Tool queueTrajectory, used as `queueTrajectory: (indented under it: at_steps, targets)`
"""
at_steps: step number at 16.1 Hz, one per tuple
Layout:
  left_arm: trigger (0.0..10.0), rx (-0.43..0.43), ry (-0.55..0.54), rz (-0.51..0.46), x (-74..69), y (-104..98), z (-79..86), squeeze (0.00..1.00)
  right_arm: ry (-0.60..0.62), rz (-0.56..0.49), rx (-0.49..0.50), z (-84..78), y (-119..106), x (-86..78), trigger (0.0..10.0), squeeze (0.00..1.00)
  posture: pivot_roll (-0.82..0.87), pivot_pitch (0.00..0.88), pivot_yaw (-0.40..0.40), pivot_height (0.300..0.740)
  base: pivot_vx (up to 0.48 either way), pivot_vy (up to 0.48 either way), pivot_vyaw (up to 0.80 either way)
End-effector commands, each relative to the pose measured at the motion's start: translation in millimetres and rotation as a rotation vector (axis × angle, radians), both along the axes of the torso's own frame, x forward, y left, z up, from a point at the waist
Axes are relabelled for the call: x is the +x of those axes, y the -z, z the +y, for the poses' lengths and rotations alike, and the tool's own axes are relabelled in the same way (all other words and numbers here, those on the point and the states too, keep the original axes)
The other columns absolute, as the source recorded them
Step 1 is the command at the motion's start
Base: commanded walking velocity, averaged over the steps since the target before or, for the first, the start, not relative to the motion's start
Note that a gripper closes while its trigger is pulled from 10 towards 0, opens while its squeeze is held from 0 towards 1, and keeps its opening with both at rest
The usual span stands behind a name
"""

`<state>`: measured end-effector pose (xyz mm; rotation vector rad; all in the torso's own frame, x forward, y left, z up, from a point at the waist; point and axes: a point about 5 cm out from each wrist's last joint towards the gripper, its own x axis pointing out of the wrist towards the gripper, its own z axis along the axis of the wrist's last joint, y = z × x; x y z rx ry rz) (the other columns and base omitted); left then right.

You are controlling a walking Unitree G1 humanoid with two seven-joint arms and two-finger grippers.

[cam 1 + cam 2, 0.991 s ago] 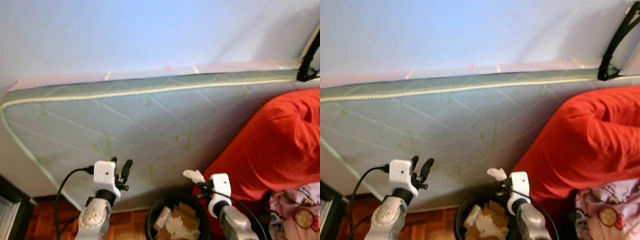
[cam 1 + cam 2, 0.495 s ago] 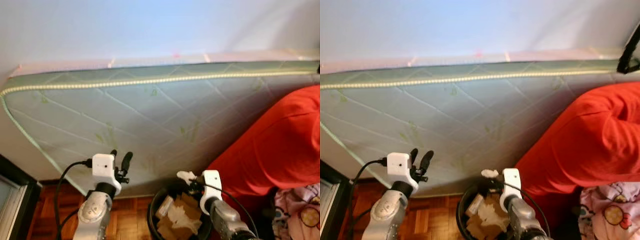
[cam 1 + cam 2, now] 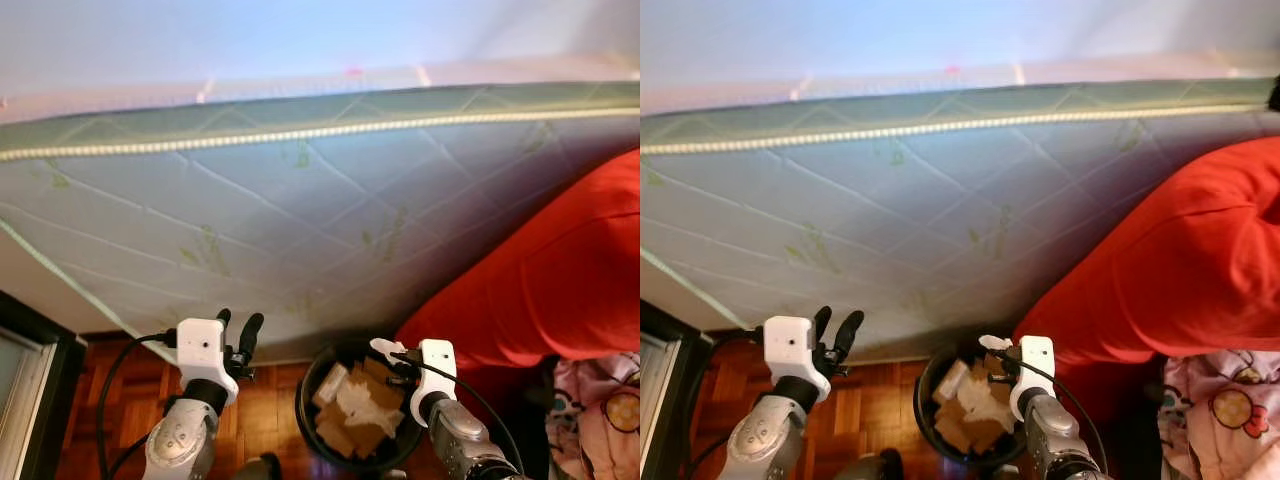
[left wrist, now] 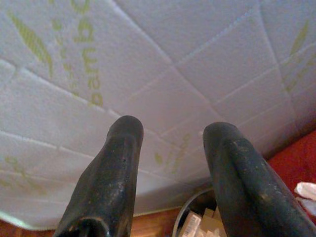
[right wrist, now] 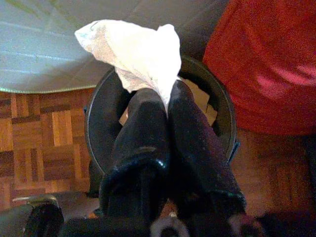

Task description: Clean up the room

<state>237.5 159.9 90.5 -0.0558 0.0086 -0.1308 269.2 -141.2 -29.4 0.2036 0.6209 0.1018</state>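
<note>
The right gripper has come forward over the black bin, its fingers pinched tight on a crumpled white tissue that now hangs above the bin's rim rather than short of it. Cardboard scraps already sit inside. Releasing looks like the next step, though the exact overlap is hard to judge. The left gripper hovers spread and empty before the propped mattress.

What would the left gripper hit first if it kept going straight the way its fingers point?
Most likely the quilted mattress leaning against the wall: the left gripper, fingers open, points at its face with nothing between. Depth is unclear.
</note>
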Motion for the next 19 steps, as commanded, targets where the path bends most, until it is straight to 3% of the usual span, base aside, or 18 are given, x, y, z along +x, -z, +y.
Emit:
queueTrajectory:
  at_steps: [1, 7, 8, 9, 11, 12, 19]
  targets:
    - [10.0, 0.004, -0.005, 0.018, -5.1, 1, 0.9, 0.0, 0.012, 0.037, 0.014, 0.2, 6, -6.8, 10.0, 0.0, 0.18, 0.311, -0.012, 0.74, 0.0, 0.0, 0.0]
    - [10.0, 0.004, -0.024, 0.039, -12.6, -2, 2.4, 0.0, -0.074, 0.047, 0.074, 20.6, 5, -5.7, 10.0, 0.0, 0.2, 0.353, -0.023, 0.74, 0.0, 0.0, 0.0]
    - [10.0, 0.005, -0.029, 0.043, -13.3, -2, 3.0, 0.0, -0.082, 0.049, 0.087, 24.0, 4, -5.4, 10.0, 0.13, 0.2, 0.356, -0.026, 0.74, 0.0, 0.0, 0.0]
    - [10.0, 0.005, -0.034, 0.044, -13.6, -2, 3.6, 0.0, -0.087, 0.049, 0.089, 25.5, 4, -5.2, 10.0, 0.18, 0.2, 0.358, -0.028, 0.74, 0.0, 0.0, 0.0]
    - [10.0, 0.004, -0.037, 0.046, -14.1, -3, 3.0, 0.0, -0.084, 0.05, 0.091, 25.8, 4, -4.9, 10.0, 0.61, 0.2, 0.36, -0.031, 0.74, 0.0, 0.0, 0.0]
    - [10.0, 0.003, -0.039, 0.046, -14.4, -3, 2.7, 0.0, -0.086, 0.056, 0.081, 25.7, 5, -5.5, 10.0, 0.96, 0.2, 0.361, -0.033, 0.74, 0.0, 0.0, 0.0]
    - [10.0, 0.002, -0.051, 0.049, -14.9, -4, 2.4, 0.0, -0.102, 0.068, 0.09, 30.4, 7, -8.7, 10.0, 0.99, 0.21, 0.366, -0.042, 0.74, 0.0, 0.0, 0.0]
